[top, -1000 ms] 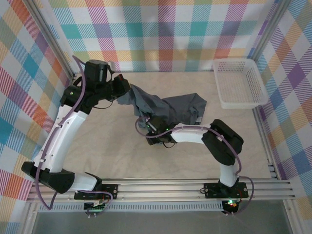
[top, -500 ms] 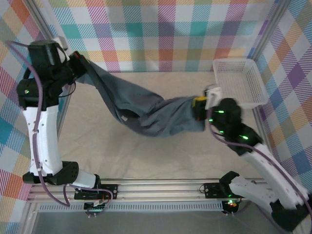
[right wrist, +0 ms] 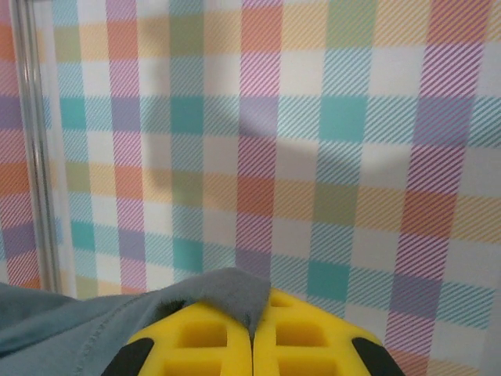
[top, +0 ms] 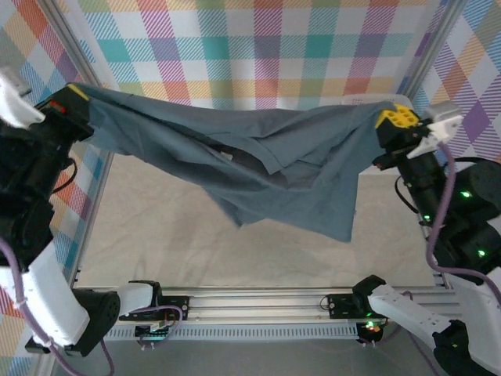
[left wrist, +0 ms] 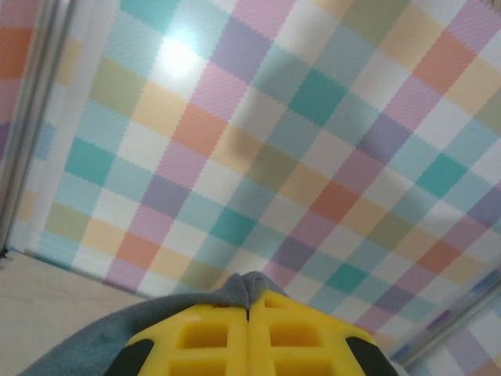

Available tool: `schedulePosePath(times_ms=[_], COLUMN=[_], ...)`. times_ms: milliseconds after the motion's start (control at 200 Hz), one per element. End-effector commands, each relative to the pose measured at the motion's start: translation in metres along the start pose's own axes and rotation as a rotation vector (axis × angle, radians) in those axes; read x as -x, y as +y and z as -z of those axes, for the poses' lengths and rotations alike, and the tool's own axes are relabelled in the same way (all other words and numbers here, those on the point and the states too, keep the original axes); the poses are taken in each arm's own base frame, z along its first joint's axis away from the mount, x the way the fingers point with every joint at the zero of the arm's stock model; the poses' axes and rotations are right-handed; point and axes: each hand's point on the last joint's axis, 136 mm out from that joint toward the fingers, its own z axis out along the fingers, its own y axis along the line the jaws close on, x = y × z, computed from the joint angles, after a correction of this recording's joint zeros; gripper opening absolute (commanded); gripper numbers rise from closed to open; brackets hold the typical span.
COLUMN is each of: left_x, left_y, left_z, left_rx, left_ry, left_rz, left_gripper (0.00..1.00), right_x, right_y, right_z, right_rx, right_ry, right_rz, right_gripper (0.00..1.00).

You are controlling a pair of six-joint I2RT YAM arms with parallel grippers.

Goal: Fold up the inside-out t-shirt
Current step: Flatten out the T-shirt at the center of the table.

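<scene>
The slate blue-grey t-shirt [top: 258, 168] hangs stretched in the air between both arms, high above the table, its lower part sagging to a point at the right. My left gripper [top: 76, 95] is shut on its left end; a tuft of cloth [left wrist: 235, 291] pokes out between the yellow fingers [left wrist: 203, 337]. My right gripper [top: 391, 117] is shut on the right end, where grey cloth [right wrist: 223, 294] folds over the closed yellow fingers [right wrist: 305, 337].
The white mesh basket [top: 368, 100] at the back right is mostly hidden behind the shirt and right gripper. Plaid walls [top: 258, 47] enclose the beige table [top: 172, 243]. Metal frame posts [top: 434, 39] stand at the corners.
Both arms have risen and spread apart, lifting the shirt from a sagging bundle near the table into a wide span held high in the air.
</scene>
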Motion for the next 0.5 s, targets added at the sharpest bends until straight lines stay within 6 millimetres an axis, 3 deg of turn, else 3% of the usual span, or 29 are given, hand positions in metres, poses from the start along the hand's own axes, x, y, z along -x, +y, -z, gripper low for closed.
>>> schedulePosePath(times_ms=[0,75,160,275,385,440,480,495], left_x=[0.013,0.001,-0.017,-0.065,-0.121,-0.147,-0.161,-0.165], left_y=[0.004,0.008,0.016,0.04,0.079,0.097,0.105,0.107], left_z=[-0.001,-0.017,-0.055,-0.138,-0.217,-0.251,-0.27,-0.276], left_rx=[0.027,0.037,0.069,0.149,0.246,0.265,0.267,0.265], left_ry=[-0.067,-0.03,0.026,0.161,0.251,0.279,0.299,0.307], left_rz=[-0.008,-0.007,-0.012,-0.037,-0.049,-0.041,-0.04,-0.04], left_gripper=[0.0,0.0,0.0,0.0,0.0,0.0,0.18,0.3], right_x=[0.005,-0.021,-0.065,-0.156,-0.245,-0.286,-0.311,-0.321], right_y=[-0.015,-0.028,-0.039,-0.062,-0.084,-0.086,-0.087,-0.087], right_z=[-0.004,-0.022,-0.059,-0.12,-0.168,-0.189,-0.2,-0.202], right_rx=[-0.087,-0.195,-0.294,-0.318,-0.328,-0.29,-0.262,-0.257], right_ry=[0.01,0.122,0.305,0.545,0.68,0.761,0.831,0.862], right_rz=[-0.009,-0.066,-0.047,-0.203,-0.333,-0.364,-0.393,-0.403], right_gripper=[0.0,0.0,0.0,0.0,0.0,0.15,0.4,0.49])
